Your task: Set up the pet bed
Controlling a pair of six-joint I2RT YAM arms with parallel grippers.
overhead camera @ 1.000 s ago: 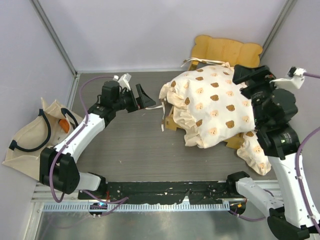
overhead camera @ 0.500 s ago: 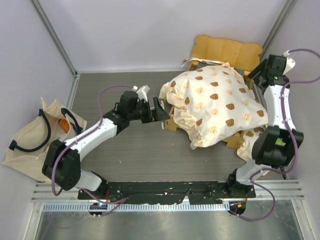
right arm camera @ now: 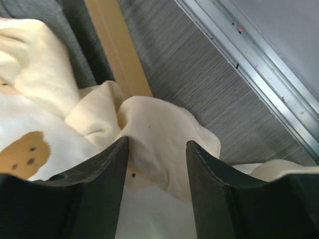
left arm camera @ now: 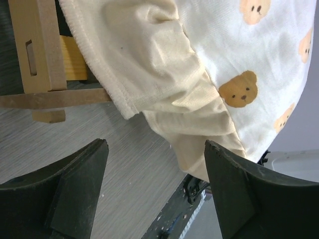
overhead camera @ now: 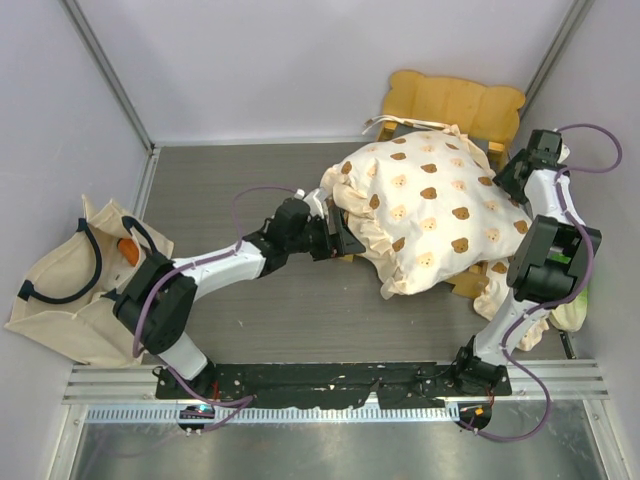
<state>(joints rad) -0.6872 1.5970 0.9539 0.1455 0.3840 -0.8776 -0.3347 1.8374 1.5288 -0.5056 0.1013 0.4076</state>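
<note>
The pet bed [overhead camera: 455, 100] is sitting at the table's [overhead camera: 260, 300] far right, with the bear-print cushion [overhead camera: 430, 215] lying bunched over it and overhanging. The left gripper [left arm camera: 155, 143] is hovering spread wide at the cushion's frilled edge, holding nothing. The right gripper [right arm camera: 158, 144] is straddling a cushion fold; unclear whether it is pinching.

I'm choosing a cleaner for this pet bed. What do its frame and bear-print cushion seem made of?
Frame: light wood, perhaps pine or plywood, matte and unpainted; pale grain and a cut slot show. Cushion: soft woven fabric, likely cotton, matte cream with printed brown bears; it wrinkles, gathers into a ruffle and has a stitched hem.
</note>
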